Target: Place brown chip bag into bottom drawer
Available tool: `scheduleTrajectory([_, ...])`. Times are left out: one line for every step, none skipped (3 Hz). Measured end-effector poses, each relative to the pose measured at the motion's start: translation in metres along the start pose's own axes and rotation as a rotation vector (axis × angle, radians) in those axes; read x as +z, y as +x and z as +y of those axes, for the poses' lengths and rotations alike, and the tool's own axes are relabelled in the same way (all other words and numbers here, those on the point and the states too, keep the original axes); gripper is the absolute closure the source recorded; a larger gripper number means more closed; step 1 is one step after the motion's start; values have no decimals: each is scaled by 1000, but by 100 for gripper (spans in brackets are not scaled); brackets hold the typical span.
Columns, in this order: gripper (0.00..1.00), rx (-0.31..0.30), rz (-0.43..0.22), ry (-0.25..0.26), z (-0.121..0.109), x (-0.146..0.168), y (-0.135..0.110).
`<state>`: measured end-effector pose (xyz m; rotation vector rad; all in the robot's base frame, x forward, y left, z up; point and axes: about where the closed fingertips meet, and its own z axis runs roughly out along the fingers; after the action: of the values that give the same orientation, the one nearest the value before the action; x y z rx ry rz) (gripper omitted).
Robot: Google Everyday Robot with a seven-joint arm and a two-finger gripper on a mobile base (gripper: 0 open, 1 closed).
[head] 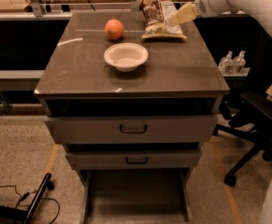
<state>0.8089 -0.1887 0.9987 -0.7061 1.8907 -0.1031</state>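
Observation:
The brown chip bag (158,14) lies flat at the far right of the cabinet top (89,73), its pale yellow edge toward the front. My gripper (177,17) comes in from the upper right on a white arm and hangs over the bag's right edge, its cream fingertips (182,15) pointing left and down. The bottom drawer (91,195) is pulled out at the foot of the cabinet, a shallow grey tray with low side walls.
An orange fruit (114,29) and a white bowl (125,56) sit on the top, left of the bag. Two grey drawers with black handles (132,129) stand partly open. A black office chair (257,125) is at the right, cables and a black stand (23,204) on the floor at the left.

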Motion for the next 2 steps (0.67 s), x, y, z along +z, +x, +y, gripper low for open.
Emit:
scheduleTrajectory([0, 27, -43, -21, 11, 31, -7])
scheduleTrajectory([0, 62, -82, -46, 21, 73, -12])
